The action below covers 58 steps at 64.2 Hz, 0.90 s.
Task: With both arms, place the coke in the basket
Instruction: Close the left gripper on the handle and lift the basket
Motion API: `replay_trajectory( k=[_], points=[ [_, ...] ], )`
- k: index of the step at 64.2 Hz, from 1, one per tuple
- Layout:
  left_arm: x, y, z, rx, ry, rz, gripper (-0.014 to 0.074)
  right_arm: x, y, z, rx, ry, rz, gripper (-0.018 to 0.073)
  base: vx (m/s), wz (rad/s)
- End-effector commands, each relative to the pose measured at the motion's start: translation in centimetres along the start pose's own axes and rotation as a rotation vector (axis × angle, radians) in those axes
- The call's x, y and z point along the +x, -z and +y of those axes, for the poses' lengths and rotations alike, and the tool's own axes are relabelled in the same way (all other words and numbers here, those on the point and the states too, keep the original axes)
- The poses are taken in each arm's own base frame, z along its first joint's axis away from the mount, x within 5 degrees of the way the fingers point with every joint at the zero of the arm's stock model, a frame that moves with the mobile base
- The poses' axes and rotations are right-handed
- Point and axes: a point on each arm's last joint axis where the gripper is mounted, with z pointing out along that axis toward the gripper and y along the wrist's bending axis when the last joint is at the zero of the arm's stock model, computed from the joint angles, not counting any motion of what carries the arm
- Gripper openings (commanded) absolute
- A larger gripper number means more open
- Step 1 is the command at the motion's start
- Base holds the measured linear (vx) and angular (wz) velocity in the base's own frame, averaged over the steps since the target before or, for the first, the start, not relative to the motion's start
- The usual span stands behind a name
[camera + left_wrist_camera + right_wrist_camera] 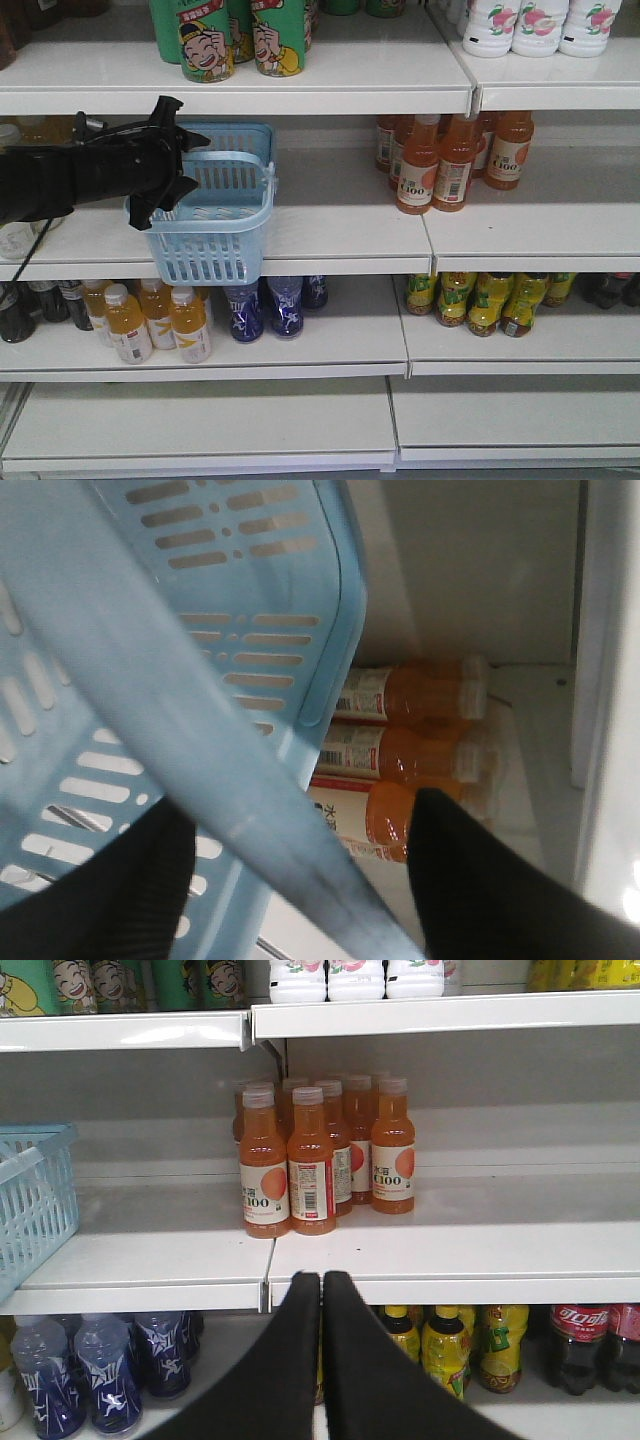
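Note:
The light blue basket point(215, 235) stands on the middle shelf at the left, and its corner shows in the right wrist view point(30, 1200). My left gripper point(180, 172) reaches in from the left at the basket's near rim. It is open: in the left wrist view its two black fingers point(440, 870) stand wide apart, with the basket's handle point(150, 700) running between them, untouched by the pads. My right gripper point(321, 1278) is shut with nothing in it, level with the middle shelf's front edge, below the orange bottles. The coke is at the lower right of the right wrist view.
Orange juice bottles point(450, 160) stand on the middle shelf right of the basket. Green cans point(205, 40) and white bottles point(540, 25) fill the top shelf. Below are yellow drinks point(150, 320), blue bottles point(265, 305), yellow-green bottles point(490, 300) and dark cola bottles point(580, 1345).

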Motion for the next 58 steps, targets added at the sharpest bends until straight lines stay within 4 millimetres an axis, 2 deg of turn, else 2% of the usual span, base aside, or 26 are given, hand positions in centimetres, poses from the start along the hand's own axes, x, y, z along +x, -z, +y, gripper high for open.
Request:
replay_trajectory(
  k=[1, 8, 10, 28, 45, 58],
  points=[
    [0.5, 0.8, -3.1, 0.136, -0.027, 0.059, 0.0270, -0.2, 0.1, 0.0, -0.001, 0.014, -0.070, -0.0009, 0.00, 0.00],
    [0.7, 0.5, -3.0, 0.149, -0.065, 0.093, 0.0027, -0.2, 0.1, 0.0, -0.001, 0.014, -0.070, -0.0009, 0.00, 0.00],
    [0.7, 0.5, -3.0, 0.150, -0.086, 0.094, -0.0010, -0.2, 0.1, 0.0, -0.001, 0.014, -0.070, -0.0009, 0.00, 0.00],
    [2.0, 1.8, -4.6, 0.264, -0.263, 0.209, -0.0008, -0.2, 0.1, 0.0, -0.001, 0.014, -0.070, -0.0009, 0.00, 0.00],
    [3.9, 4.2, -6.8, 0.427, -0.359, 0.387, -0.0008, -0.2, 0.1, 0.0, -0.001, 0.014, -0.069, -0.0009, 0.00, 0.00],
    [5.4, 6.2, -7.3, 0.507, -0.400, 0.498, -0.0008, -0.2, 0.1, 0.0, -0.001, 0.014, -0.069, -0.0009, 0.00, 0.00]
  ],
)
